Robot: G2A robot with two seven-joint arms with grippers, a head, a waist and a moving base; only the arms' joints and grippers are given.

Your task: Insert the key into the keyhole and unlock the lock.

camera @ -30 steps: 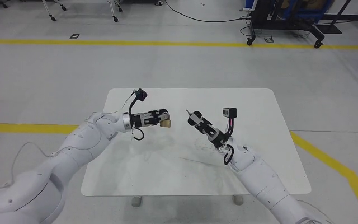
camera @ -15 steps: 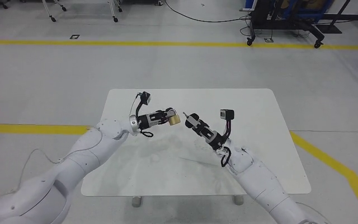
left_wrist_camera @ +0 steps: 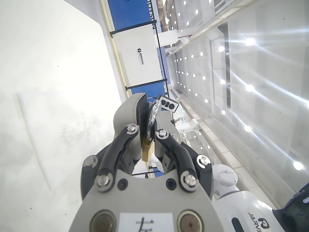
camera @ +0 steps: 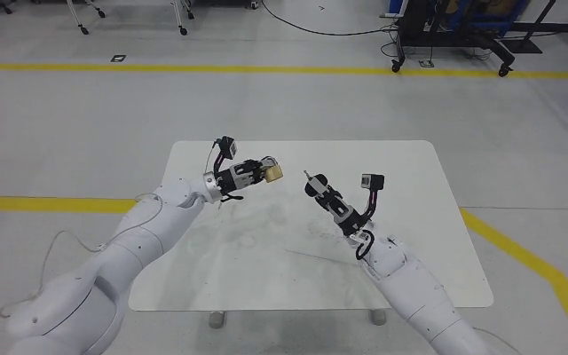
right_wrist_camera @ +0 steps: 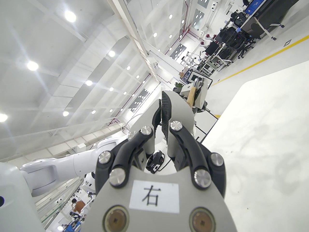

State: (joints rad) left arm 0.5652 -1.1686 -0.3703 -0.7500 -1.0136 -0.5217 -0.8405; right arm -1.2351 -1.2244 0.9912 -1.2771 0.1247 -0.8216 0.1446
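- Two grippers are hovering above the white table (camera: 266,266), facing each other across a gap, and each one is carrying its half of the job
- Toward the table's far left part, the left gripper (camera: 264,170) is pinching its fingers narrow on the brass lock (camera: 274,170); the brass body is sticking out past the fingertips toward the other arm, most likely so that a free face is being offered to the key
- Which part of the lock the pads are pressing on, and which face is turning toward the key, I cannot tell
- Between the two arms, lock and key are sitting near each other but apart, so by my reading the work is at the lining-up stage, with insertion not yet begun
- Nearer the table's middle, the right gripper (camera: 313,185) is clamping tight on the key (camera: 307,176), gripping it by the head so that the thin blade is jutting out beyond the fingertips, angled roughly toward the lock
- Both things are being held up off the table, which is giving the arms room to tilt and match their axes
- Underneath, the tabletop is showing faint scuffs and smudges on its matt white face
- Around it, a pale grey floor (camera: 133,115) is stretching away, yellow lines (camera: 284,69) are running across it, and a dark wheeled frame (camera: 461,40) is standing at the far right
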